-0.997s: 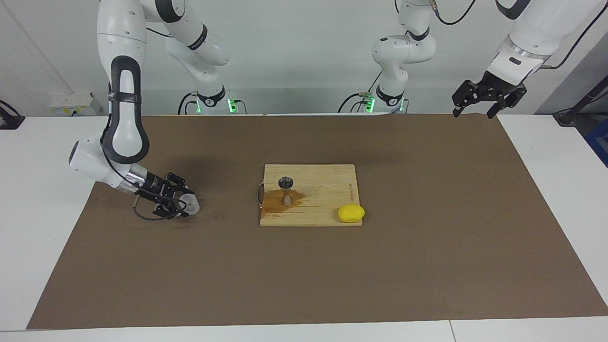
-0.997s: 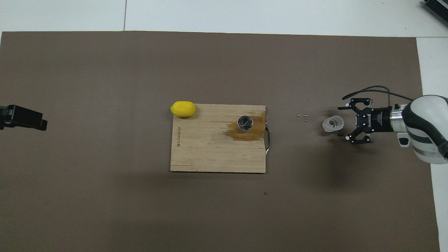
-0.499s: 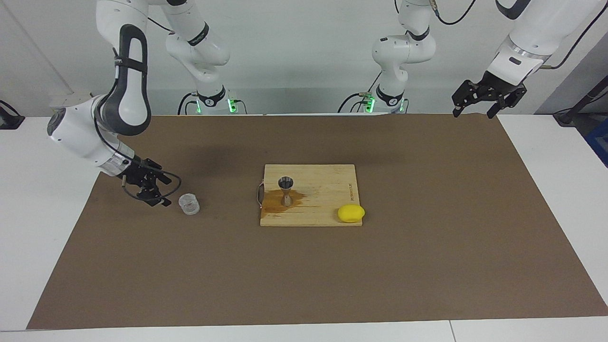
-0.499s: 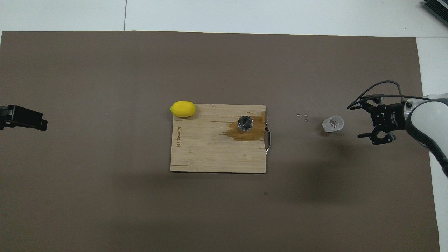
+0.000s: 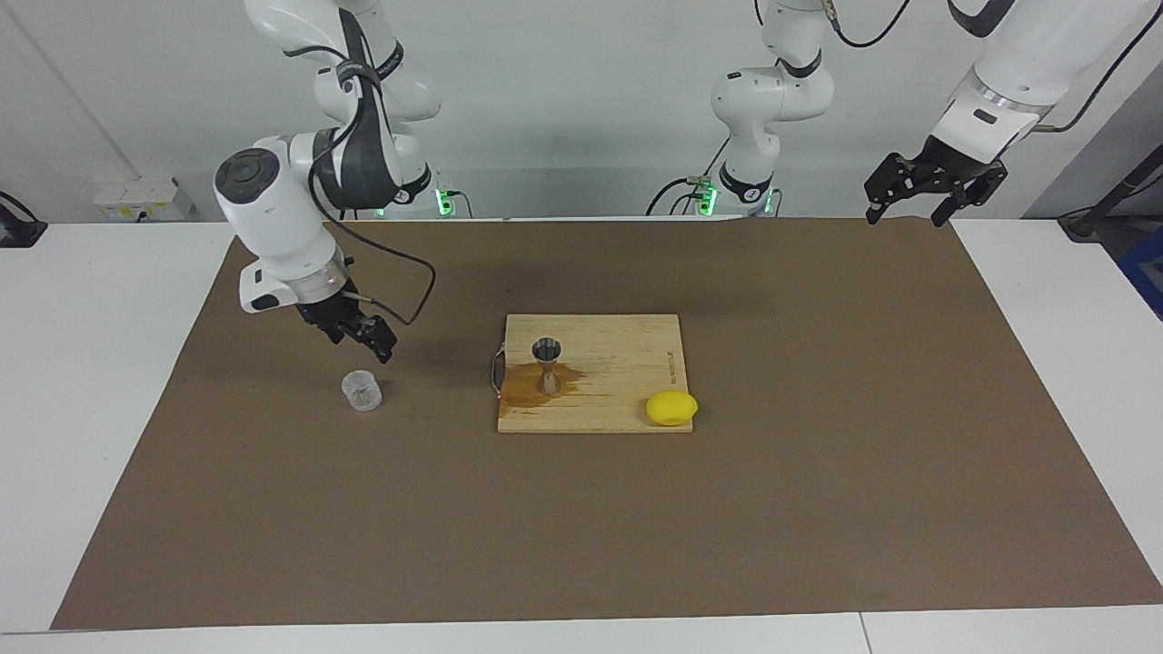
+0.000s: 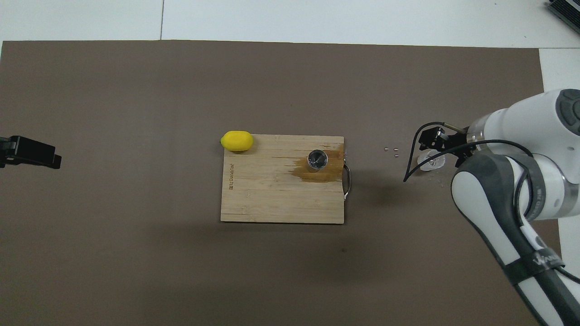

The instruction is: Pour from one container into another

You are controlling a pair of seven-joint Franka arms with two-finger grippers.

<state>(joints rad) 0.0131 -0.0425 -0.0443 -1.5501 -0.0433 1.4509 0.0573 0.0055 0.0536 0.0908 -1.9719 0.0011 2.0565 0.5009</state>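
The clear cup [image 5: 362, 391] stands upright on the brown mat toward the right arm's end of the table, with nothing holding it. My right gripper [image 5: 371, 338] hangs in the air over the cup's edge, open and empty; in the overhead view the gripper [image 6: 436, 138] covers part of the cup [image 6: 429, 164]. The metal jigger [image 5: 547, 361] stands on the wooden cutting board [image 5: 627, 350], in a brown wet stain [image 6: 326, 172]. My left gripper [image 5: 904, 216] waits open over the mat's edge at the left arm's end.
A yellow lemon [image 5: 671, 408] lies at the board's corner farthest from the robots. Three tiny beads [image 6: 392, 150] sit on the mat between cup and board. The board has a metal handle [image 6: 347, 179] on the cup's side.
My right gripper, which stood around the cup a second ago, has drawn back, risen and turned downward over it. The cup stays on the mat. The left arm has not moved.
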